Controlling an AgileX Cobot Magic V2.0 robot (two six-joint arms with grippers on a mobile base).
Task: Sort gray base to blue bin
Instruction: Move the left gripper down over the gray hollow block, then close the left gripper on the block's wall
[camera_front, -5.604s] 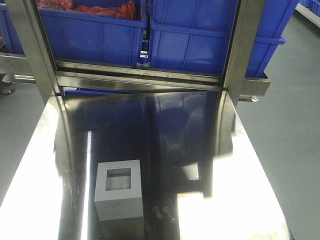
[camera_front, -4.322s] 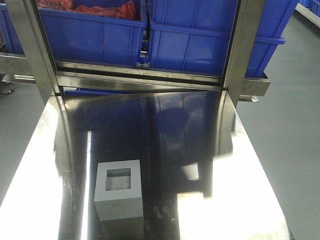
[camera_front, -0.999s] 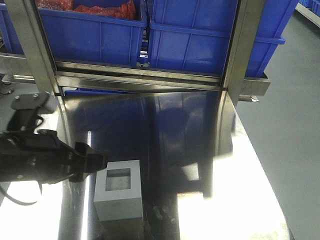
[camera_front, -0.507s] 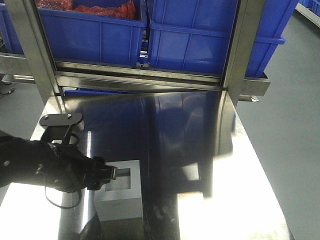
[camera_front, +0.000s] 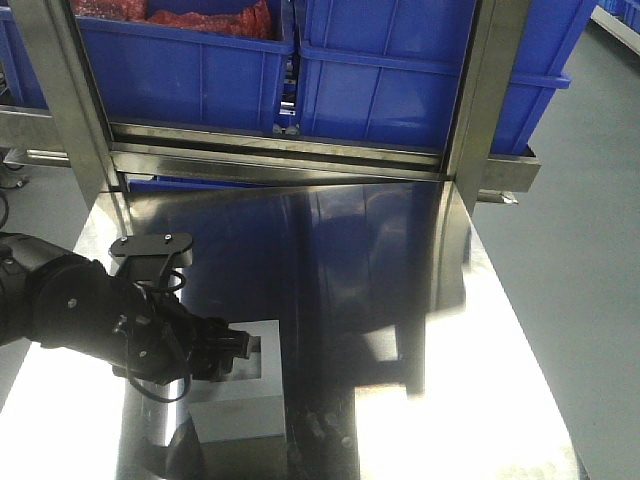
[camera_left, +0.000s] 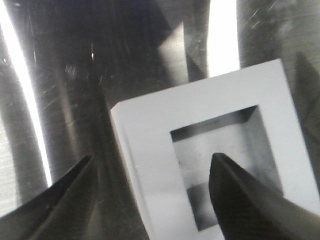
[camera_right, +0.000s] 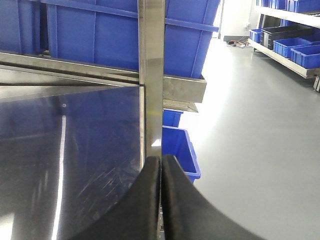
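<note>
The gray base (camera_front: 240, 418) sits on the steel table (camera_front: 420, 300) near its front left, recess facing up. My left gripper (camera_front: 236, 350) hangs over its top, open. In the left wrist view the gray base (camera_left: 145, 135) fills the middle. My left gripper (camera_left: 151, 159) straddles its left wall there, with one fingertip (camera_left: 80, 172) outside and the other over the recess. Two blue bins stand on the rack behind the table, a left one (camera_front: 180, 85) and a right one (camera_front: 400, 95). My right gripper (camera_right: 161, 159) is shut on nothing near the table's right edge.
Red material fills the left bin. Steel rack posts (camera_front: 480, 90) rise at the table's back corners. In the right wrist view one post (camera_right: 151, 75) stands straight ahead, and a smaller blue bin (camera_right: 182, 150) sits on the floor beyond the table edge. More bins line shelves (camera_right: 295, 47) at the far right.
My left arm has come in from the left and moved right, so its open fingers now hang over the gray base. The base has not moved.
</note>
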